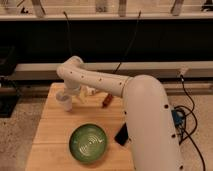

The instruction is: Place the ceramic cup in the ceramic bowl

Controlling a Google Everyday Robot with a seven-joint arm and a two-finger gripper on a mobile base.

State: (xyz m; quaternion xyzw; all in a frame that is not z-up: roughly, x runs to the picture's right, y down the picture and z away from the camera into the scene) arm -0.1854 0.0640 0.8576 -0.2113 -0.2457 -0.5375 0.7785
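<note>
The small pale ceramic cup [63,102] stands upright on the wooden table [50,131] near its back left part. My gripper [68,94] is at the end of the white arm, just behind and right of the cup, with its jaws standing wide; the wrist hides most of it. The cup rests on the table, not lifted. The green ceramic bowl [88,144], with pale swirl rings inside, sits at the table's front middle, well in front of the cup and a little to its right.
A small white bottle [90,91] and a reddish-brown item [106,102] lie behind the bowl, right of the cup. A black flat object [121,135] sits right of the bowl. The arm's thick white body [150,125] covers the table's right side. Cables hang at right.
</note>
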